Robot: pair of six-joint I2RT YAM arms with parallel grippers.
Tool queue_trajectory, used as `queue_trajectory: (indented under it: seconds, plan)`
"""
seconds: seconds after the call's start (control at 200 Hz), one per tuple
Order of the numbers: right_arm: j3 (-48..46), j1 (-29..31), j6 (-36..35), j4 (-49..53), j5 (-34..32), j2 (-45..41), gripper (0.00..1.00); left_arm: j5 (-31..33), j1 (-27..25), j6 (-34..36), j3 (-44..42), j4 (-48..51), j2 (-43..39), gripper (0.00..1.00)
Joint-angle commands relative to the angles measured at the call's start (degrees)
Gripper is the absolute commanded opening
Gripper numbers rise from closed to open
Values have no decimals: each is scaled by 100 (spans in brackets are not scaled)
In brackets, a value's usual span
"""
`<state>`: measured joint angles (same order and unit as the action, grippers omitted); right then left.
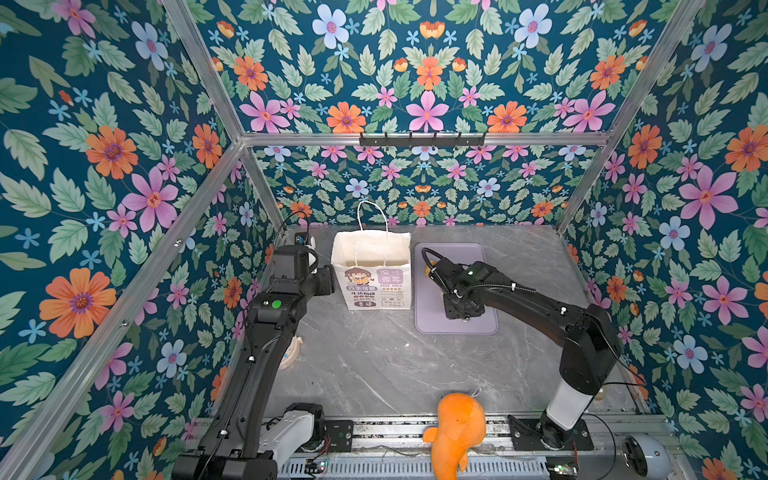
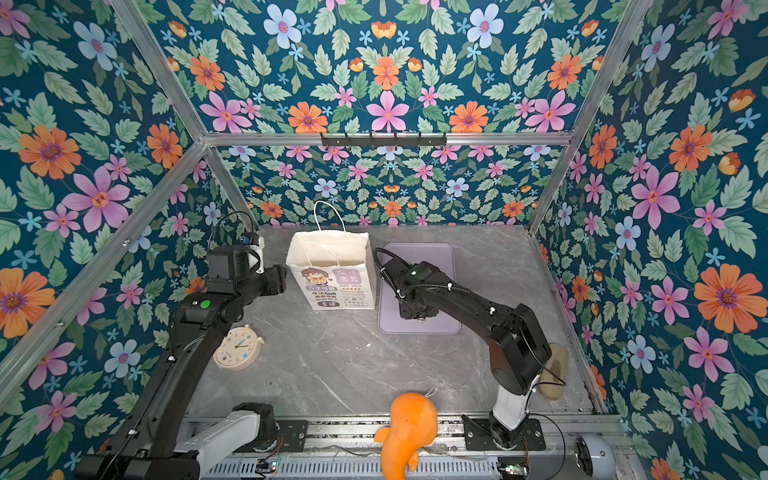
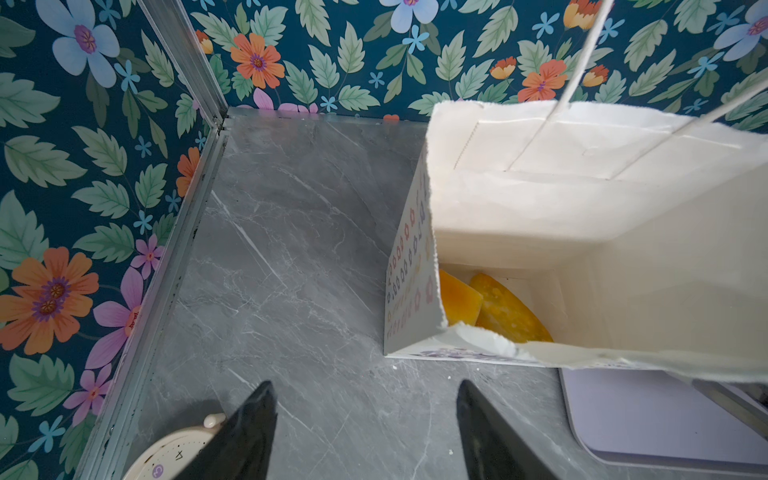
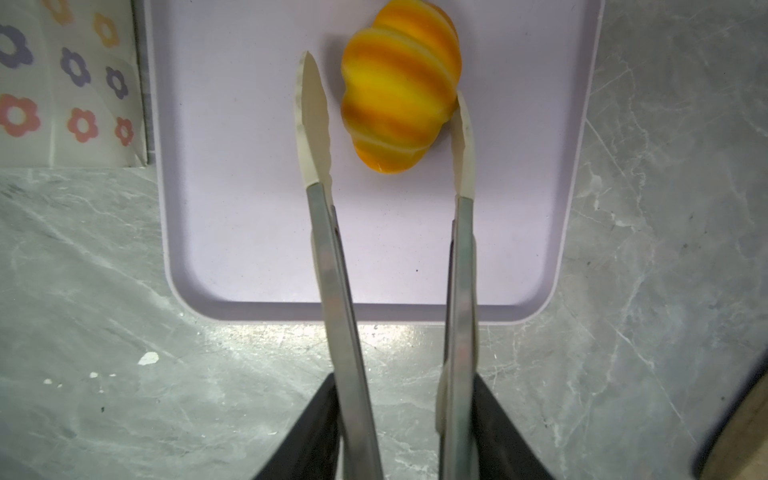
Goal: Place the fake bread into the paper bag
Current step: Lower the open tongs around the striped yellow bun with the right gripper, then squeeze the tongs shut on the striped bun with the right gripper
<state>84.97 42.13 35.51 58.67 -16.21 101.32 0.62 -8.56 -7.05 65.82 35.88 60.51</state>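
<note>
The paper bag (image 1: pixel 372 270) (image 2: pixel 332 270) stands upright and open at the back of the table. In the left wrist view two yellow-brown pieces of fake bread (image 3: pixel 507 311) lie on the bottom of the bag (image 3: pixel 582 208). My left gripper (image 3: pixel 365 384) hangs open and empty just beside the bag. My right gripper (image 4: pixel 405 386) is shut on metal tongs (image 4: pixel 332 270). A round ridged bun (image 4: pixel 401 95) rests on the lilac tray (image 4: pixel 249 208) between the tongs' pale tips. One tip touches the bun; the other stands a small gap off.
A cream clock (image 2: pixel 237 348) lies by the left arm. An orange plush toy (image 1: pixel 457 428) sits at the front edge. A tan flat object (image 2: pixel 555 370) lies behind the right arm's base. Flowered walls close in three sides.
</note>
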Motion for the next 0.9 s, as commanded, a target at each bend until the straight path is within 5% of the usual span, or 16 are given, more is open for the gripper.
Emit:
queue_trajectory:
  seconds: [0.0,0.895]
  plan:
    - [37,-3,9,-5,-275,67,46,-18,3,72,8,-2,-24,69]
    - [184,-12,-259,233,-206,-379,35,-19,3,72,-94,-11,-94,69]
